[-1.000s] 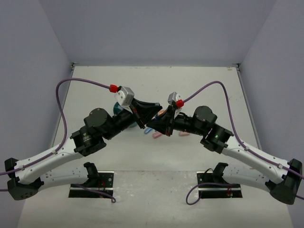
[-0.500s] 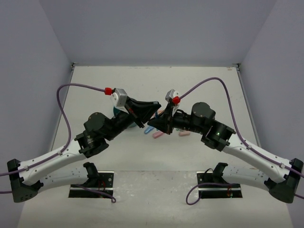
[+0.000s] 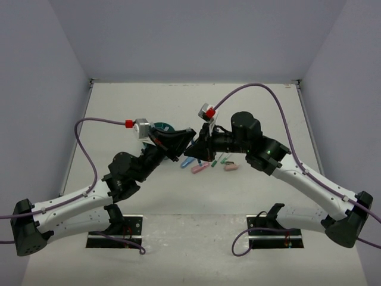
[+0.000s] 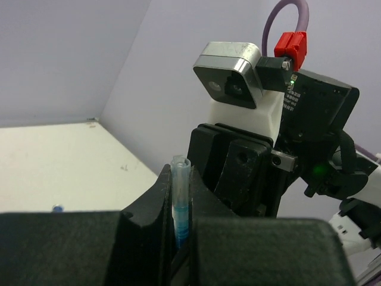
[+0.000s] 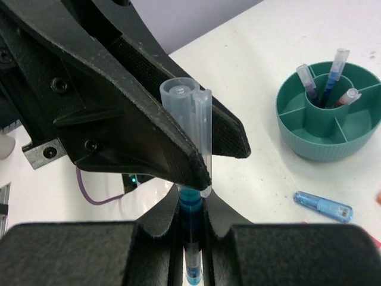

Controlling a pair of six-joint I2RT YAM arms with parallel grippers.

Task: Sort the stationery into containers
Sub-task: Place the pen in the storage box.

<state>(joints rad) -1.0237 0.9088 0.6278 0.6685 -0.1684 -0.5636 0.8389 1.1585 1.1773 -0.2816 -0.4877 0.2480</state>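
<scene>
Seen from above, both grippers have turned since a second ago, uncovering more of the teal organizer (image 3: 162, 126) behind the left gripper (image 3: 186, 136). It meets the right gripper (image 3: 196, 147) over loose markers (image 3: 199, 168). In the left wrist view, its jaws pinch a blue pen (image 4: 180, 196), and the right arm's camera (image 4: 232, 86) blocks what lies beyond. In the right wrist view, its jaws clamp the same pen's barrel, and three pens (image 5: 333, 71) stand in the organizer's central cup.

Finished white on lower links (image 3: 65, 201), black at joint housings (image 3: 122, 173). Fitted with purple cables (image 3: 257, 85), red connectors (image 3: 209, 112), silver wrist cameras (image 3: 141, 127), black base plates (image 3: 122, 234).
</scene>
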